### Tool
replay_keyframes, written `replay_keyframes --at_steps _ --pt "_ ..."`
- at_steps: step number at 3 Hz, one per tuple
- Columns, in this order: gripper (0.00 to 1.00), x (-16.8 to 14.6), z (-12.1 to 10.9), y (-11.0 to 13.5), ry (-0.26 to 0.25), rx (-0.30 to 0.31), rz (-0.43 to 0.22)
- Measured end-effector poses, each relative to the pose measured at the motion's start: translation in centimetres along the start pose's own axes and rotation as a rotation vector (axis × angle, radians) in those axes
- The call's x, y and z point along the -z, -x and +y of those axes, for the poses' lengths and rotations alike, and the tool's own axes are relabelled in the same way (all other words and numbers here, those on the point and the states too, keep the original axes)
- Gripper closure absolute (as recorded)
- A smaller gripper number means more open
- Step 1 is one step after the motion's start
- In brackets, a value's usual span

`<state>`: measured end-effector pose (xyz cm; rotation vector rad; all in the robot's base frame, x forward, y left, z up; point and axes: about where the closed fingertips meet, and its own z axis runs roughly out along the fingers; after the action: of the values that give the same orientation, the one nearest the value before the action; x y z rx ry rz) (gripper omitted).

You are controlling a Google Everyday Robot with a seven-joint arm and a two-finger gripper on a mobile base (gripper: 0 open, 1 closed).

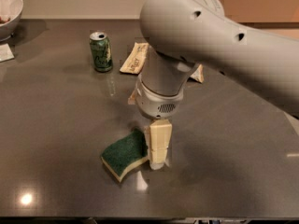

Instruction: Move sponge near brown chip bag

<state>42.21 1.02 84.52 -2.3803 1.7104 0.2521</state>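
Note:
The sponge [124, 155], dark green on top with a pale yellow layer beneath, lies flat on the dark grey table [56, 120] near the front. My gripper [158, 158] points straight down and stands at the sponge's right edge, touching or almost touching it. The brown chip bag [135, 58] lies at the back of the table behind my arm. Only its cream left end and a small right corner show; my arm hides the rest.
A green soda can [101, 51] stands upright just left of the chip bag. A white bowl [10, 7] sits at the far left corner, with a white card [5, 53] in front of it. The table's front edge runs well below the sponge.

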Motion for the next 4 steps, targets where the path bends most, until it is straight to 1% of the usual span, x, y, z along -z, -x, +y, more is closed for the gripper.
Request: replay_keyframes --at_steps 1,2,3,4 --pt "0.17 -0.8 0.1 0.7 0.015 0.014 0.0" --pt "0.41 -1.1 0.4 1.0 0.023 0.021 -0.004" --pt "0.64 -0.7 0.5 0.7 0.017 0.007 -0.017" --pt "0.88 1.0 -0.6 -0.4 -0.014 -0.043 -0.032"
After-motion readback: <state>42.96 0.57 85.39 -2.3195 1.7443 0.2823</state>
